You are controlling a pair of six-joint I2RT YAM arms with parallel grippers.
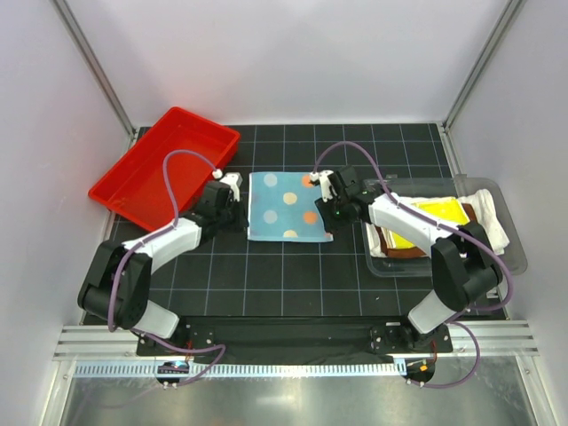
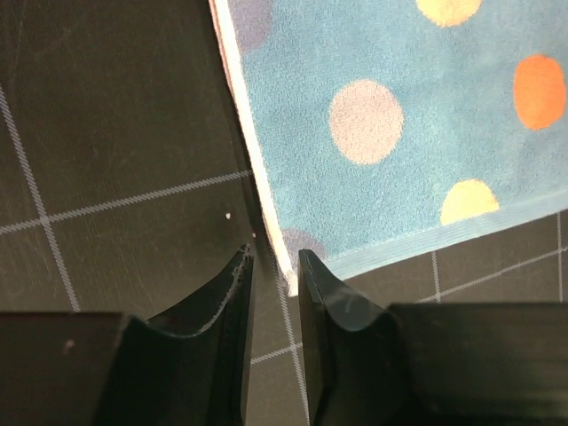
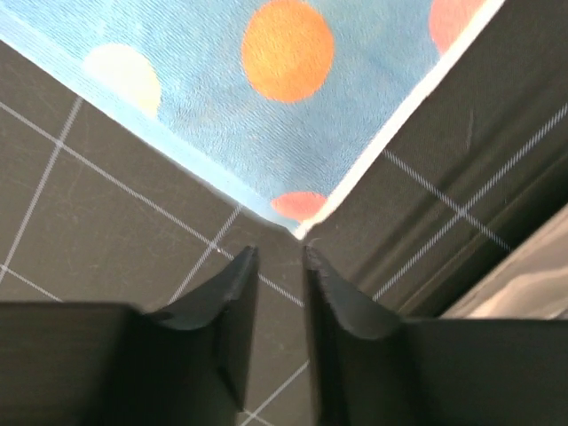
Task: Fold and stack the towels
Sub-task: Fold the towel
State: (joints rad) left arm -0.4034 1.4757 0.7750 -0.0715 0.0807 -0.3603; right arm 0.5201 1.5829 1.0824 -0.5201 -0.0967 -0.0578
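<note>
Flanking towel [image 1: 287, 206], end effectors [image 2: 275, 266] [image 3: 280, 257] slightly ajar.

Light-blue towel [image 1: 287, 206] dotted with orange, yellow and pale spots, laid flat as a rectangle at mid-surface [image 1: 284, 275], yellow-green towel [image 1: 441, 214] stacked on brown towel [image 1: 399, 251] and white towel [image 1: 493, 215], all three held in the clear bin [image 1: 516, 259] to the right.
</note>
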